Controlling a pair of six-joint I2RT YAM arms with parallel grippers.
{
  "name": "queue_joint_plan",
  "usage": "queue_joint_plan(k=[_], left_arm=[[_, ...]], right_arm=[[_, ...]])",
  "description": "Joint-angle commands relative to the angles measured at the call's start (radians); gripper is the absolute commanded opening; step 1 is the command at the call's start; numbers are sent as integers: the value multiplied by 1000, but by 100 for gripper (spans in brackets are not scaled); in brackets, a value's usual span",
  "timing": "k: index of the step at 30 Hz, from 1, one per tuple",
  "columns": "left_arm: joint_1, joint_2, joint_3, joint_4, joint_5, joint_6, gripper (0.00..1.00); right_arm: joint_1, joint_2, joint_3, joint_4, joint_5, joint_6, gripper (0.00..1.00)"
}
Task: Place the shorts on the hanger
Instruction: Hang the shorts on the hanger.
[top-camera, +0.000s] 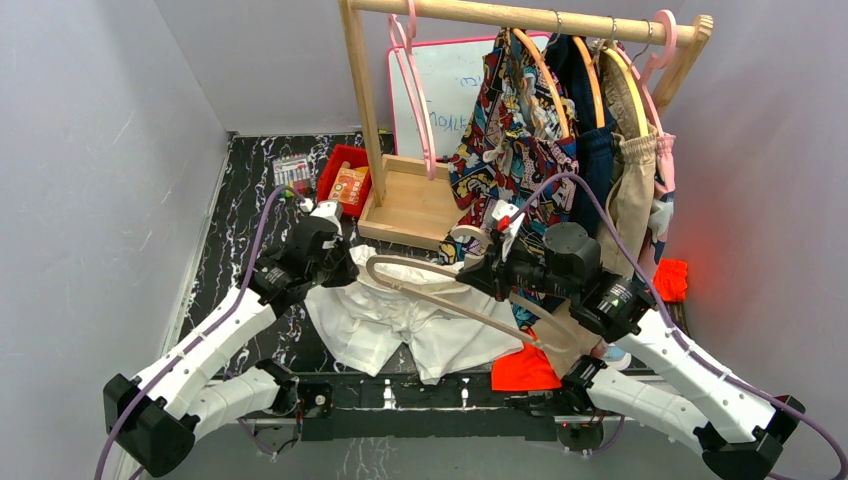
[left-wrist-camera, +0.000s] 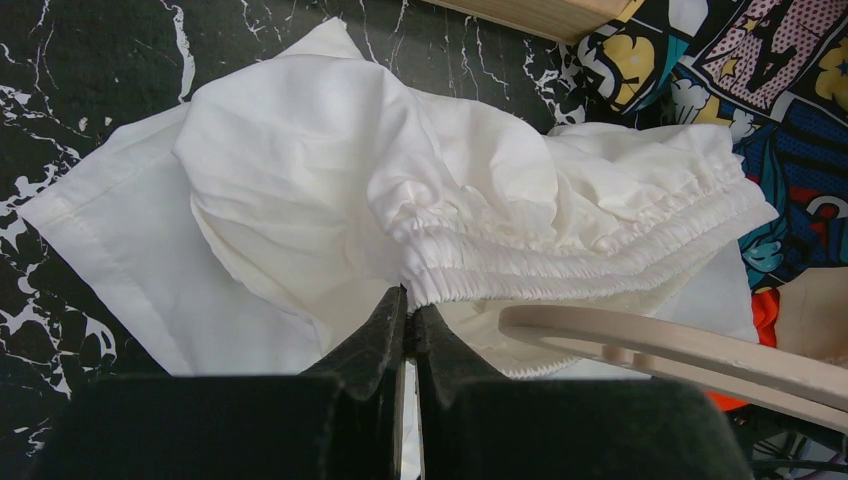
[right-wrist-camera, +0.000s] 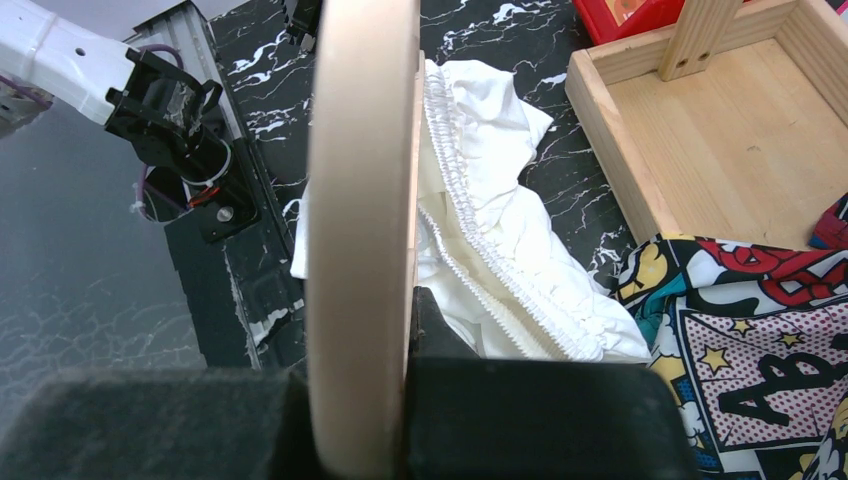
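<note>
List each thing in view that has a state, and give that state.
shorts: crumpled, waistband raised, not hung
hanger: held beside the waistband, bare
left gripper: shut on the shorts' waistband
right gripper: shut on the hanger
comic-print garment: hanging from the rail
tan shorts: hanging from the rail

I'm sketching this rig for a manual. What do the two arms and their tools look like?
The left arm and right arm match: smooth white rounded link shells joined by black cylindrical joint housings, with black blocky bases. Purple cables run along both. The left tool and right tool have matte black, wedge-shaped fingers. No readable markings show.
</note>
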Motion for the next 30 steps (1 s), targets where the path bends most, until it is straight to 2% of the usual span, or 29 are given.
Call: queue_joint_plan(k=[1,13,24,30], left_arm=[[3,3,45,-27,5,-14,0],[3,6,75,-37,59,-44,0],[4,-20,56,-37,74,-45,0],[4,-22,59,-36,97,-47,0]], right_arm=[[-2,-3,-2,67,11,-40,0],[51,42,-3,70,70,-79,0],[263,131,-37,156,375,-83,0],[307,153,-121,319,470,-52,0]])
